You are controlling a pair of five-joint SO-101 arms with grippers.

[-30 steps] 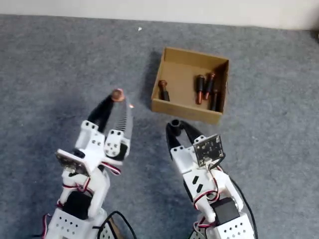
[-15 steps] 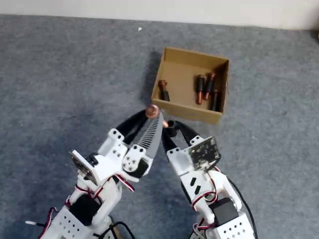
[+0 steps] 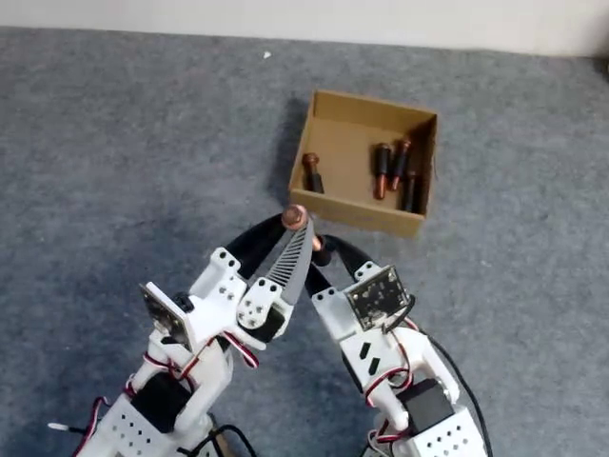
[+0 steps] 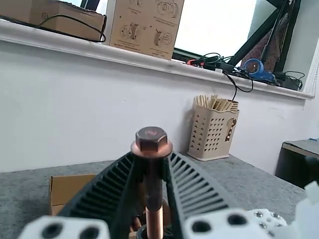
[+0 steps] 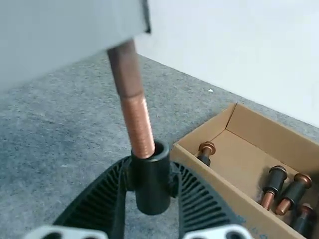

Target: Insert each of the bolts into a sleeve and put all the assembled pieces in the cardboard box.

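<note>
- Cardboard box [image 3: 354, 133] sits on the grey carpet [image 3: 143, 143] just past both grippers, with four assembled pieces [image 3: 390, 169] lying inside. A beige stick holder [image 4: 213, 127] is way off behind it.
- Yep. Left gripper [image 3: 295, 228] is clamped tight on the bolt [image 4: 151, 141], head poking above its fingers. Right gripper [image 5: 150, 174], right underneath, squeezes the black sleeve [image 5: 151, 191] upright. The bolt's threaded tip is at the sleeve's mouth.

White arms [image 3: 177, 373], black ribbed jaws (red-white cables [image 3: 238, 345])
</note>
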